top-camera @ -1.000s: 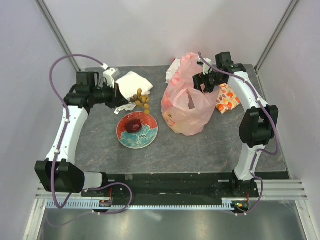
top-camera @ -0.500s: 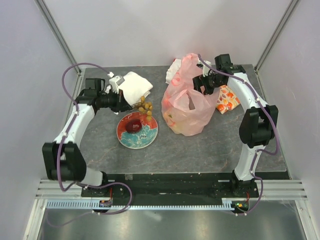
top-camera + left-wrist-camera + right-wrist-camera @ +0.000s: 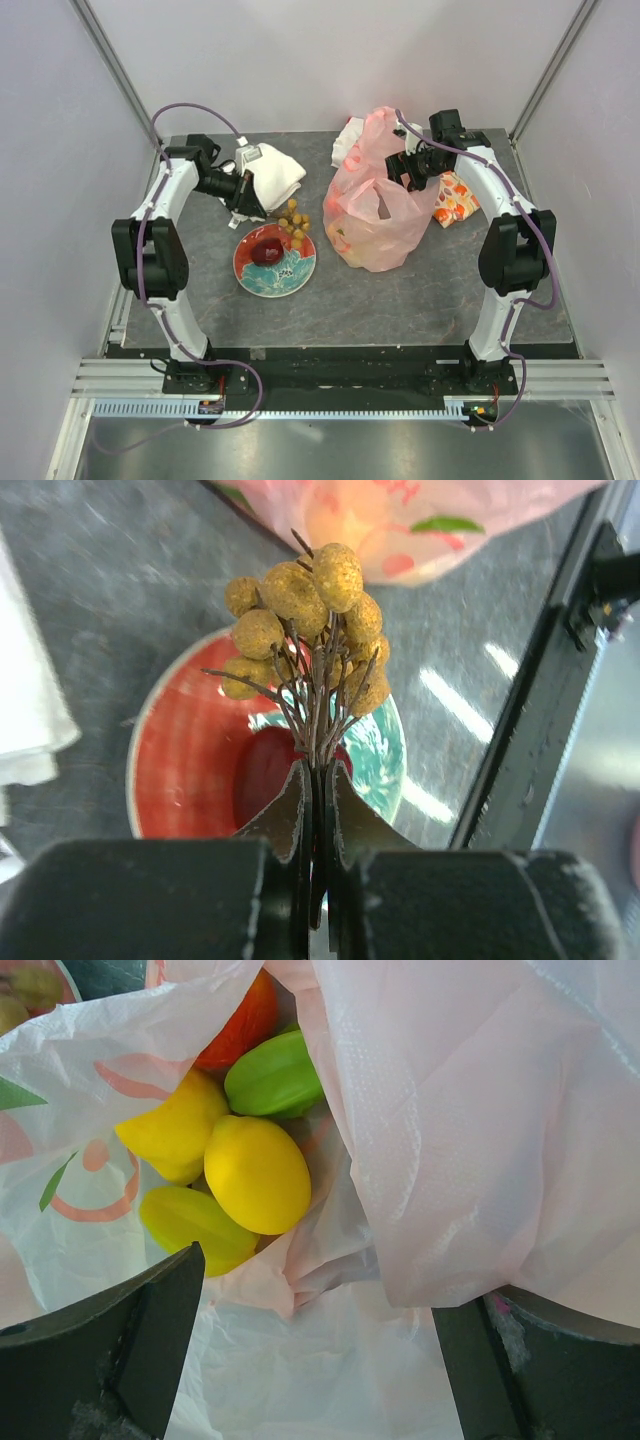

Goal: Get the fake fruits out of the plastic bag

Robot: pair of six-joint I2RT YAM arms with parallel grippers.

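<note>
Wide open, the right claw sits at the mouth of the crinkly pale pink plastic bag, at 3 o'clock from the red plate. Glossy yellow and green fruits lie inside. The left claw pinches the brownish grape bunch by its stems over the plate's 1 o'clock rim. Mottled grey tabletop, pale walls.

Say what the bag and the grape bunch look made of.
The bag: thin, translucent pink plastic film, with crinkled folds and a soft sheen. The grape bunch: likely matte, rough-skinned plastic or foam balls on thin, dark, wire-like stems.
</note>
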